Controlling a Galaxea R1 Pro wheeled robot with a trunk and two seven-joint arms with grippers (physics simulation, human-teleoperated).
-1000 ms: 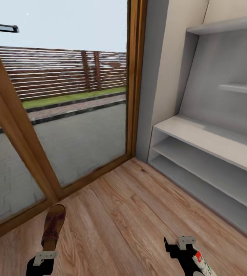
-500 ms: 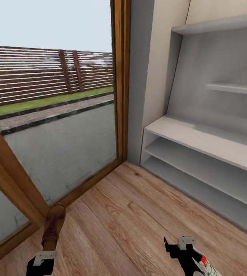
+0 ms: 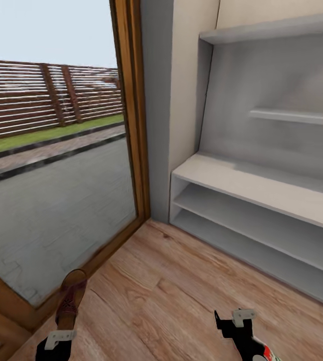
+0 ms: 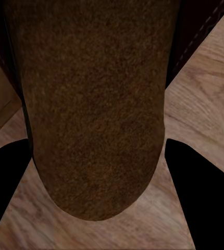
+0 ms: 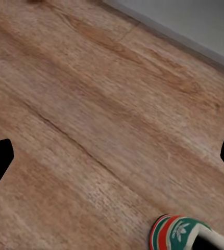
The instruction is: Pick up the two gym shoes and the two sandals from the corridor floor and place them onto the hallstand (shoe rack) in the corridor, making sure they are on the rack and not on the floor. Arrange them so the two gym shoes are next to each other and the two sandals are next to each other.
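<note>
Woven brown sandal (image 3: 70, 299) pinched in left gripper (image 3: 56, 341), white sneaker (image 3: 266, 353) on the floor by right gripper (image 3: 237, 321); grained plank floor (image 3: 171, 301)

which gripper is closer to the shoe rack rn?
Right. The right gripper sits on the shoe rack's side of the floor; the left gripper, carrying a sandal, is over by the glass door.

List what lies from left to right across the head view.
Glass door → sandal in the left gripper → wooden door frame → floor → right gripper near a gym shoe → grey shoe rack.
</note>
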